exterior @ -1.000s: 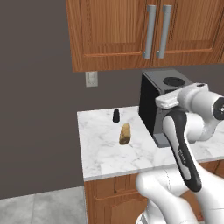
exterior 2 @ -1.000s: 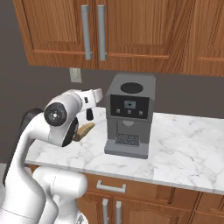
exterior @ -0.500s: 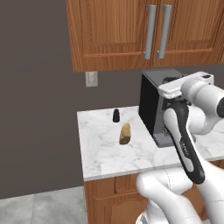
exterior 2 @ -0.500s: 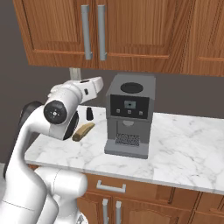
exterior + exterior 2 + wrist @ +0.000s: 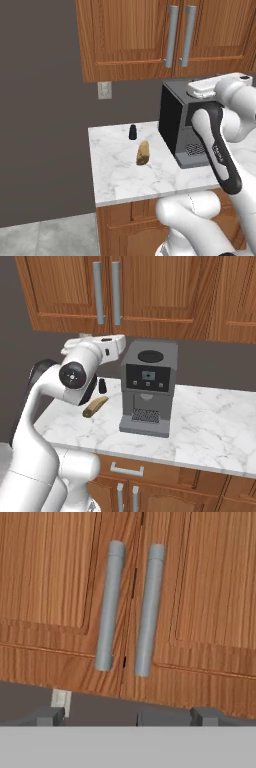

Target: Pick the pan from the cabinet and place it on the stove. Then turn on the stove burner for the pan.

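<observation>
**Arm raised toward the closed wall cabinet**

Raised since 1.0 s ago, the arm's hand now sits level with the top of the coffee machine (image 5: 147,387), where earlier it hung lower in front of it; the counter items have not shifted.

Going left to right in the hand view: the wall outlet (image 5: 61,698) sits just above the left fingertip; the cabinet (image 5: 55,577) spreads above both jaws, its 2 doors shut, with the left bar handle (image 5: 109,606) and the right bar handle (image 5: 149,610) side by side either side of the door seam, above the gap between the jaws and slightly left of its middle. The gripper (image 5: 128,716) has its 2 fingertips set wide apart with nothing between them.

On the marble counter (image 5: 117,172), below and left of the jaws, stand a small black shaker (image 5: 133,132) and a brown bread roll (image 5: 143,153). With both doors shut, the pan's place cannot be told
</observation>
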